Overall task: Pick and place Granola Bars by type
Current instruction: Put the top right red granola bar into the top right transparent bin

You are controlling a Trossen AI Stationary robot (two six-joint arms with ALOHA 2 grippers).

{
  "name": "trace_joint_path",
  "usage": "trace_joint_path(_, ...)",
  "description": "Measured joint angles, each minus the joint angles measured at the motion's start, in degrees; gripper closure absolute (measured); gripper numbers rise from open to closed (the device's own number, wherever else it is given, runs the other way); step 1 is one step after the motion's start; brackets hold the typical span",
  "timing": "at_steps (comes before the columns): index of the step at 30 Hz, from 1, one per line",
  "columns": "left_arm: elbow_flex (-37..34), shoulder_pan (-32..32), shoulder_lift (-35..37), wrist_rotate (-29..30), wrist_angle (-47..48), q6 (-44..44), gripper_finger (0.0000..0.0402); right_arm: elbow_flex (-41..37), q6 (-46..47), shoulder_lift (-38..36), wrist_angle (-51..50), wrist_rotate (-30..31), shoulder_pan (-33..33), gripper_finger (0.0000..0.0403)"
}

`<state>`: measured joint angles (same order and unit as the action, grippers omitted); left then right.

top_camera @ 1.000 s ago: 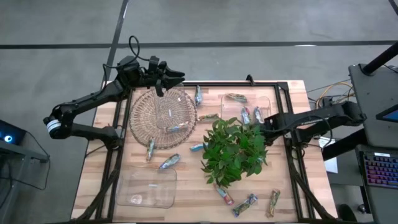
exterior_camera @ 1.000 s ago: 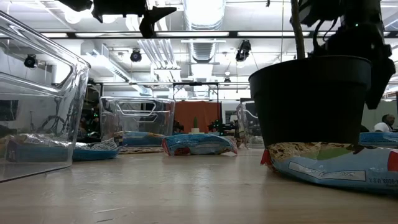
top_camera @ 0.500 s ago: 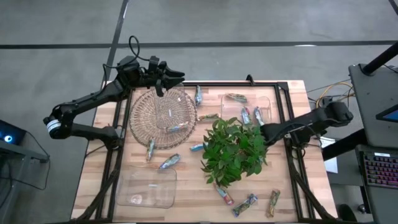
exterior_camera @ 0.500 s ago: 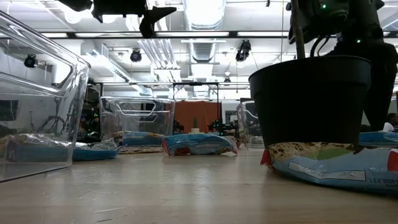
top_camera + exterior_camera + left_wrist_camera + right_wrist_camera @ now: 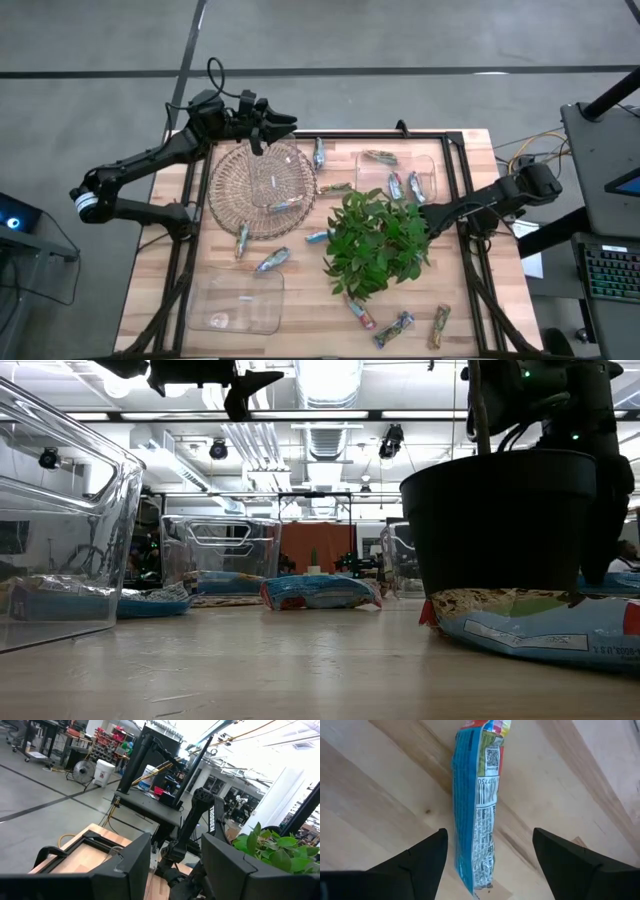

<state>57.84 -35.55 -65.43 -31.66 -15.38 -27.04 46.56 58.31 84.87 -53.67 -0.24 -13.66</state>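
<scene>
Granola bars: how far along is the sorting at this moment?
Partly done. One bar lies in the wicker basket and three in the clear tray. In hand: the right gripper, open, hangs over a blue bar on the wood, not yet gripping. The left gripper waits above the basket's far rim. Left: bars loose on the table, and the near clear bin looks empty.

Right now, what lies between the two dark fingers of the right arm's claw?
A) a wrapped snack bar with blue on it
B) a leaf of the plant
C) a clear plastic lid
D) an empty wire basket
A: in the right wrist view the open right gripper hangs over a blue-edged wrapped bar that lies flat on the wooden table, not yet gripped.
</scene>
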Motion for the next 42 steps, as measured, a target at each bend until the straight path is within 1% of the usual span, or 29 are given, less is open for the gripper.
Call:
trace_joint_path(9, 0.00, 0.01, 0.00, -0.20, -0.01, -0.61, 0.0244, -1.48, 2.38, 0.36, 0.61, 0.02, -0.76, 0.0145)
trace_joint_path(13, 0.00, 0.02, 0.00, -0.18, -0.02, -0.82, 0.0244, -1.48, 2.32, 0.36, 1.20, -1.22, -0.76, 0.0155)
trace_joint_path(16, 0.00, 0.01, 0.00, -0.17, -0.02, -0.88, 0.0244, -1.51, 2.59, 0.36, 1.40, -2.29, -0.82, 0.0170)
trace_joint_path(18, 0.00, 0.01, 0.00, -0.17, -0.02, -0.87, 0.0244, -1.70, 3.01, 0.36, 1.60, -3.03, -0.82, 0.0186)
trace_joint_path(21, 0.00, 0.02, 0.00, -0.15, -0.04, -0.88, 0.0244, -1.79, 3.16, 0.36, 1.64, -4.30, -0.82, 0.0223)
trace_joint_path(31, 0.00, 0.00, -0.01, 0.15, -0.61, -0.86, 0.0244, -1.79, 3.24, 0.36, 1.91, -4.95, -0.85, 0.0379)
trace_joint_path(33, 0.00, 0.02, -0.02, 0.13, -0.63, -0.86, 0.0244, -1.79, 3.81, 0.36, 1.91, -4.87, -0.85, 0.0389)
trace_joint_path(42, 0.00, 0.02, -0.02, 0.09, -0.61, -1.45, 0.0244, -1.79, 6.22, -1.07, 0.91, -4.70, -0.85, 0.0394)
